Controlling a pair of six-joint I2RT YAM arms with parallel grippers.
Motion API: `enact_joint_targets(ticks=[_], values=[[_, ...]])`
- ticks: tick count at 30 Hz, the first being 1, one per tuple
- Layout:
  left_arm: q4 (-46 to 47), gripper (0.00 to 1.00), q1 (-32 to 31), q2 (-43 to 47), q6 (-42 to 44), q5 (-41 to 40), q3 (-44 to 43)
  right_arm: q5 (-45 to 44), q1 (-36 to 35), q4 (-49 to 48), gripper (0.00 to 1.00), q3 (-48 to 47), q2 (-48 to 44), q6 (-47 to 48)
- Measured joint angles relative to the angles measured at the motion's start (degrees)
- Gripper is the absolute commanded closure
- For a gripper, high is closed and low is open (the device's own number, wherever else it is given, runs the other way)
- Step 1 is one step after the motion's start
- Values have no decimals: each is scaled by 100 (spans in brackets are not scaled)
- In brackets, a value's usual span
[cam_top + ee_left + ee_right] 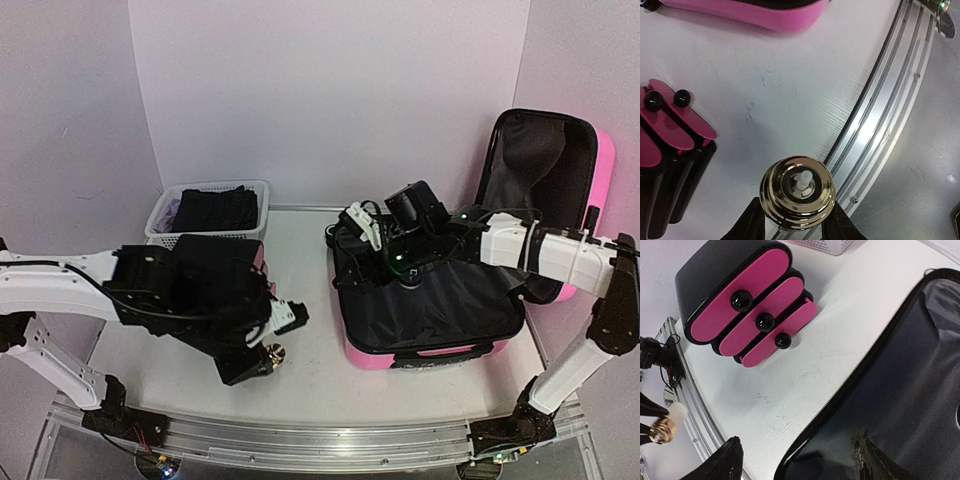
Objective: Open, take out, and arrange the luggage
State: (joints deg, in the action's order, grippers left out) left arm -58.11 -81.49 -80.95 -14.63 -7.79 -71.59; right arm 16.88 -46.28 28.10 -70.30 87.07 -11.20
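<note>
- Luggage (420, 355): pink hard-shell case on the right half of the table (310, 300). It lies open, with the base flat and the black lining exposed. The lid (545, 160) stands upright at the far right, which leaves the base free to reach into.
- Right end effector (796, 442): fingers spread wide and gripping nothing. It hangs over the near-left zipper edge of the case, one finger above the table and the other above the lining. By my reading it is on its way to the knobs of the black boxes.
- Left end effector (796, 225): closed on a gold-capped bottle (797, 192), with one finger on each side just under the cap. It holds the bottle well above the table near its front edge, well apart from the case, probably to stand it upright.
- Set of nested black boxes with pink fronts and black knobs (755, 315): on the table just beside the bottle, left of the case. They seem meant to form one arranged group with the bottle.
- White mesh basket (262, 208): at the far left corner, holding dark folded cloth (215, 210).
- Progress, judged: case opened, unpacking partly done, arranging in hand.
</note>
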Motion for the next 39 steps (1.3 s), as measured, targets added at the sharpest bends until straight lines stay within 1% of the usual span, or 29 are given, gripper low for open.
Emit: enact_joint_targets(ticks=[3,9,12,14,17,20,25,27,32,37,39], values=[[-11,90,245,579,-20,-24,-31,107,-164,-42,26,-315,415,754],[-155,91,822,1598,-186,-245,-26,861,-302,-319,29,-872,1307,2538],[-199,91,1038,2116,-293,-448,-26,1215,-367,-378,34,-1305,1930,3309],[-192,91,1193,2452,-348,-592,-26,1364,-400,-553,39,-1440,2273,3574],[-162,91,1504,2828,-382,-654,-26,1458,-431,-890,40,-1633,2761,3681],[-83,91,1917,2990,-372,-590,-26,1438,-452,-1346,41,-1705,3169,3637],[96,91,2621,2964,-291,-144,59,1329,-457,-1884,41,-1976,3781,3451],[144,91,2798,2909,-262,66,98,1268,-466,-2024,41,-2046,3923,3379],[238,91,3058,2846,-168,470,190,1141,-476,-2326,42,-2085,4046,3252],[271,91,3217,2850,-160,710,221,1115,-527,-2623,46,-2085,4046,3169],[273,91,3281,2855,-164,807,251,1119,-546,-2723,50,-2085,4046,3130]])
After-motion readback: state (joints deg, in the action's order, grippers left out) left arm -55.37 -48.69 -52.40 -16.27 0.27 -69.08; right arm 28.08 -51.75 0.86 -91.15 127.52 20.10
